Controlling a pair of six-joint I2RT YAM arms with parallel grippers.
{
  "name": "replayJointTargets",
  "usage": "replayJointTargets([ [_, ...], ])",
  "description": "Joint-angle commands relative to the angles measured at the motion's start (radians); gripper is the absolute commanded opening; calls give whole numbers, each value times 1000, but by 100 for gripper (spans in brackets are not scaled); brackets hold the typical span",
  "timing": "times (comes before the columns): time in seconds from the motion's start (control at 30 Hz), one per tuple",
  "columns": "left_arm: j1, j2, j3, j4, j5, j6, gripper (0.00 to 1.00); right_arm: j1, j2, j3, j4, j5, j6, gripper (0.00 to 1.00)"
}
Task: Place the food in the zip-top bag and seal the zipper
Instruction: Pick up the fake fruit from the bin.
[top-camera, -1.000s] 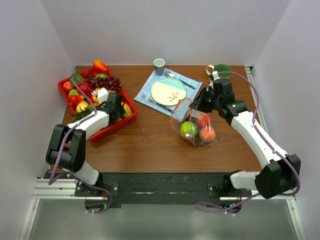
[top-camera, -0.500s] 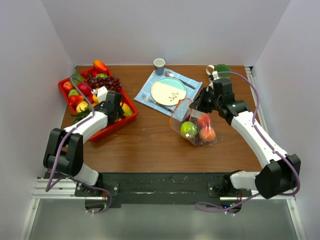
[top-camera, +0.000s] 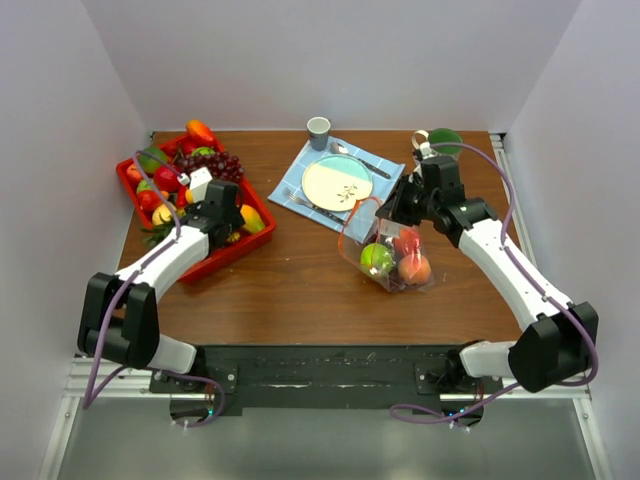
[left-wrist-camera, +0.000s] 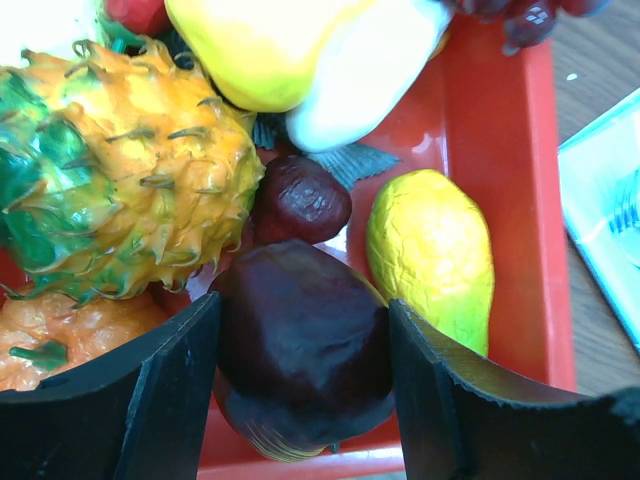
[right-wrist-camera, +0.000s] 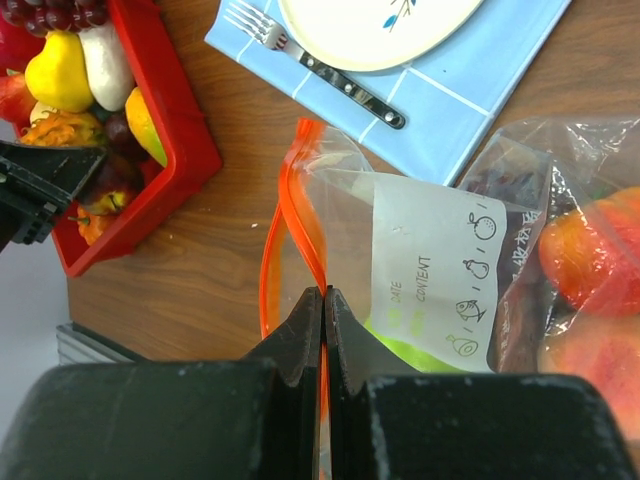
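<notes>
Plainly, a slip is the first risk. The dark maroon toy fruit (left-wrist-camera: 300, 345) is pinched between the fingers of the left pincer (left-wrist-camera: 305, 318) only across its glossy, rounded flanks, inside the red tray (top-camera: 240, 250) at the bench's far-left corner. It could be squeezed out as it is raised. The spiky orange-green piece (left-wrist-camera: 120, 170) and the yellow piece (left-wrist-camera: 430, 255) are packed close beside it, so either could be dragged along or tipped over the tray wall.

A second risk lies at the zip-top bag (top-camera: 360, 240), which is set right of the bench's middle, just off the blue napkin (top-camera: 300, 165). Its mouth is held up at one point only by the right pincer (right-wrist-camera: 322, 310), pressed together on the zipper (right-wrist-camera: 266, 255). The opening is seen as a narrow loop, so a piece could be caught on the rim and dropped onto the bench (top-camera: 300, 290).

The bag is crinkled and clear, with a white label patch (right-wrist-camera: 425, 270). A green apple (top-camera: 377, 258), a red piece (top-camera: 407, 241) and a peach (top-camera: 415, 268) are seen inside.
</notes>
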Motion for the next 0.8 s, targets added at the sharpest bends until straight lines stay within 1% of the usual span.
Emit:
replayJointTargets([
  [0.0, 0, -42, 51, -6, -6, 38, 11, 49, 8, 55, 4, 32, 1, 0],
  [0.33, 0, -34, 54, 22, 1, 73, 11, 110, 40, 70, 23, 56, 27, 0],
  [0.53, 0, -29, 100, 17, 12, 87, 10, 125, 46, 82, 21, 65, 31, 0],
  [0.77, 0, -52, 110, 14, 33, 92, 10, 187, 83, 107, 44, 76, 60, 0],
])
